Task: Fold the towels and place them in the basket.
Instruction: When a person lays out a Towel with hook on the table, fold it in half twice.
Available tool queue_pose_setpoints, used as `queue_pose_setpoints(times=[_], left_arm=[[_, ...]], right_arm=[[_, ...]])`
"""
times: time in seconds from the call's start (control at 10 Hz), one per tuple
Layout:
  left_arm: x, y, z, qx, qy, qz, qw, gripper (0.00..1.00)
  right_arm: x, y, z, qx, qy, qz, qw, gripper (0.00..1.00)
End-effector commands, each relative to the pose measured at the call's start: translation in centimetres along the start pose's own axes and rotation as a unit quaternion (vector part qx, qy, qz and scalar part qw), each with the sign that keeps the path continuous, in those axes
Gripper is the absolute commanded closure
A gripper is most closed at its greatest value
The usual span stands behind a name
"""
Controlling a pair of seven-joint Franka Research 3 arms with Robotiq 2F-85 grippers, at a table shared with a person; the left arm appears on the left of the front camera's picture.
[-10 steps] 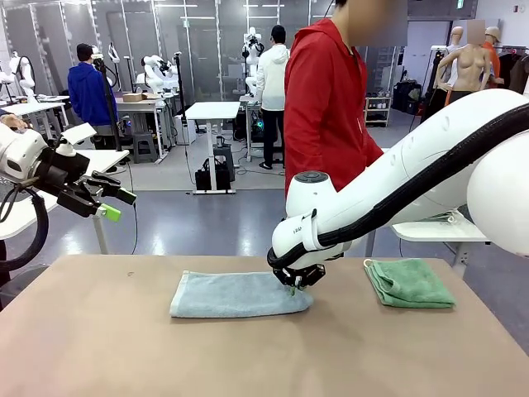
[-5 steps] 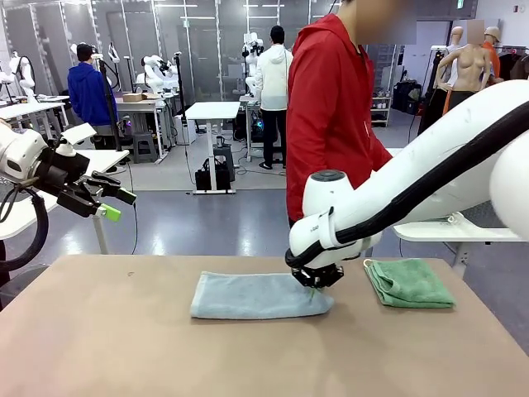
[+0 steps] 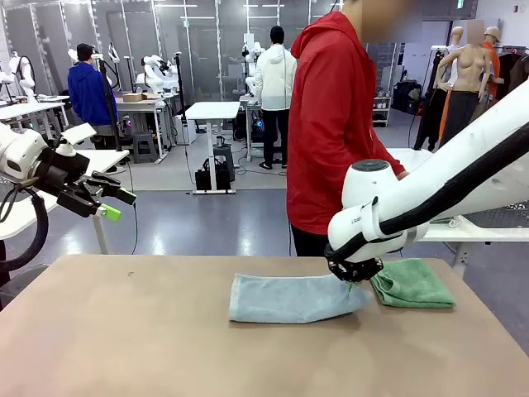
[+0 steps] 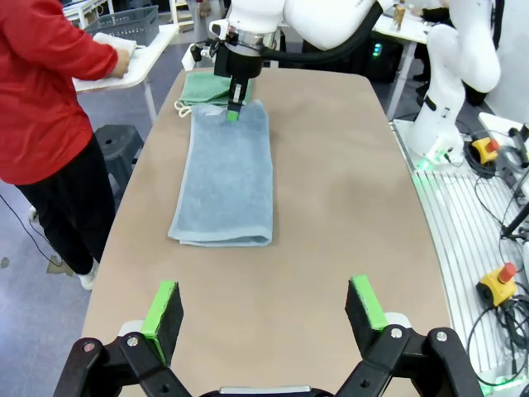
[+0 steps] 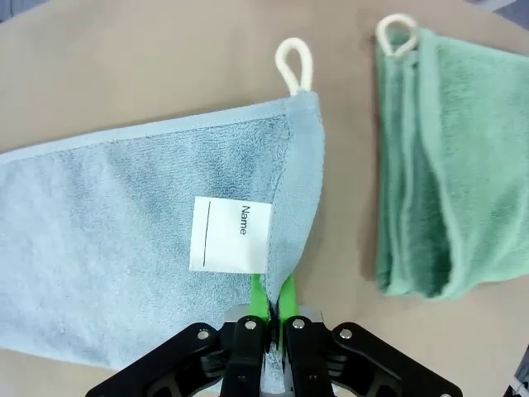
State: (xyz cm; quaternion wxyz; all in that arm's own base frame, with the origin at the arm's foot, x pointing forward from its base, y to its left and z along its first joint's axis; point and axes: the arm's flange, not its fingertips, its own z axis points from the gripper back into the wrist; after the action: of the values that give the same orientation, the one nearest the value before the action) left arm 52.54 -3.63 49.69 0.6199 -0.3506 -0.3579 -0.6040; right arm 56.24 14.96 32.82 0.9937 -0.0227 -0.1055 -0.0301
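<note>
The grey-blue towel (image 3: 289,299) lies folded in a long strip across the middle of the table, its white tag (image 5: 230,234) showing. My right gripper (image 3: 354,285) is shut on that towel's right edge (image 5: 285,248), low over the table. Just right of it lies the mint green towel (image 3: 411,283), folded; the two almost touch. My left gripper (image 3: 121,205) hangs open high off the table's left side, nothing between its fingers (image 4: 165,306). In the left wrist view, the dark mesh basket (image 4: 132,16) stands on a white side table past the far edge.
A person in a red hoodie (image 3: 335,124) stands at the far edge, one hand (image 4: 124,58) on the side table (image 3: 446,227). Bare tan tabletop (image 3: 124,331) stretches over the left half and the front.
My right gripper has pulled the grey-blue towel to the right across the table, up to the green towel. The person has stepped right as well. The left arm has stayed still.
</note>
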Motion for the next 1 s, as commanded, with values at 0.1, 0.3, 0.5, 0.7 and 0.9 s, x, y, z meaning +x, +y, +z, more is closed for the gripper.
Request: queue_pose_setpoints(times=[0.1, 0.3, 0.5, 0.7, 0.9], left_arm=[[0.0, 0.0, 0.1, -0.002, 0.005, -0.002, 1.000, 0.00], [0.0, 0.0, 0.1, -0.002, 0.005, -0.002, 1.000, 0.00], [0.0, 0.0, 0.1, -0.002, 0.005, -0.002, 1.000, 0.00], [0.0, 0.0, 0.1, -0.002, 0.005, -0.002, 1.000, 0.00], [0.0, 0.0, 0.1, -0.002, 0.005, -0.002, 1.000, 0.00]], right_arm=[[-0.3, 0.8, 1.6, -0.003, -0.033, 0.012, 0.999, 1.00], [-0.6, 4.7, 4.6, -0.016, -0.046, 0.026, 0.998, 1.00], [-0.3, 10.0, 6.3, -0.033, -0.045, 0.030, 0.998, 1.00], [0.3, 15.3, 6.8, -0.035, -0.045, 0.035, 0.998, 1.00], [0.9, 18.9, 5.8, -0.035, -0.029, 0.027, 0.999, 1.00]])
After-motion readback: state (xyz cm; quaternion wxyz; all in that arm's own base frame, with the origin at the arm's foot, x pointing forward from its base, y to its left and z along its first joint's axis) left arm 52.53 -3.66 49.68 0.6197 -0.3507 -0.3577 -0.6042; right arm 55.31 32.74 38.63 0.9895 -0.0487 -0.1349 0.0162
